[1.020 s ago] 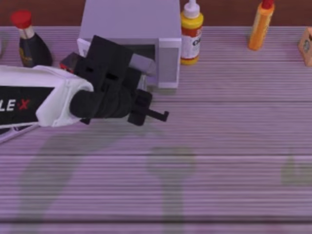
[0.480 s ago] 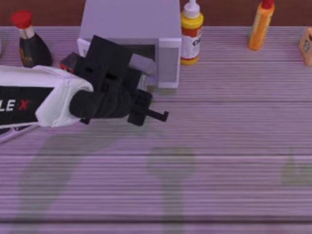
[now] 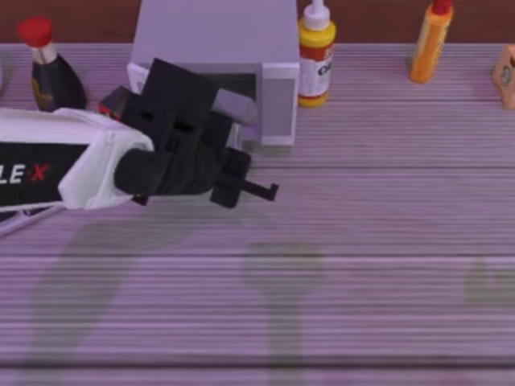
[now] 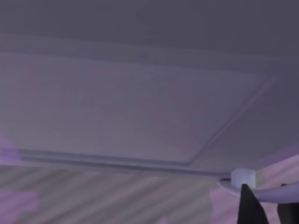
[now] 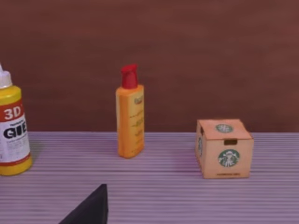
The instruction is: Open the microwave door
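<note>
The pale grey-white microwave stands at the back of the table, left of centre, with its plain control strip on the right of its front. My left arm reaches across that front and hides most of the microwave door. In the left wrist view the door's greyish window fills the picture. A grey handle end sticks out past the arm. My left gripper is shut on that pale handle at the door's edge. A dark corner of my right gripper shows in the right wrist view. That arm is out of the top view.
A dark bottle with a red cap stands left of the microwave, and a yellow glue bottle stands right beside it. Farther right along the back edge are an orange bottle and a small cardboard box.
Almost nothing has changed. My left wrist and the grey handle end have stayed in place, and the bottles and box stay put.
</note>
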### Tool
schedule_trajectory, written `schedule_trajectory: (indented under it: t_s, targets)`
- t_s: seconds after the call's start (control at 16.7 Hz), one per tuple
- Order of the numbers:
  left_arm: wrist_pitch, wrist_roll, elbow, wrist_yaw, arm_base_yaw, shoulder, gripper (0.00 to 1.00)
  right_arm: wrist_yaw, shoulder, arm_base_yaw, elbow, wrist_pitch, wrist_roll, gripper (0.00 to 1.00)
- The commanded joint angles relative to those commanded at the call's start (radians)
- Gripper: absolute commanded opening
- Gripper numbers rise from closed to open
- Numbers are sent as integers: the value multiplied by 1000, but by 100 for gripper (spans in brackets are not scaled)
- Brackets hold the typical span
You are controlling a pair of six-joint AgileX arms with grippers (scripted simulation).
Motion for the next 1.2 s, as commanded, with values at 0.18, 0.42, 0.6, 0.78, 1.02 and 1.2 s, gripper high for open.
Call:
schedule_trajectory:
  t_s: [0.18,0.42,0.6,0.78,1.02,1.2]
  targets:
    - [0,0,0,0,0,0,0,0,0,0,0,0,0,100]
    - [-1,6,-6,15,-2,-3,0,0,0,0,0,0,0,100]
    - [4,35,-19,31,13,-17,0,0,0,0,0,0,0,100]
    - [4,38,-22,33,15,-18,0,0,0,0,0,0,0,100]
    - [4,38,-22,33,15,-18,0,0,0,0,0,0,0,100]
    - [4,38,-22,33,15,-18,0,0,0,0,0,0,0,100]
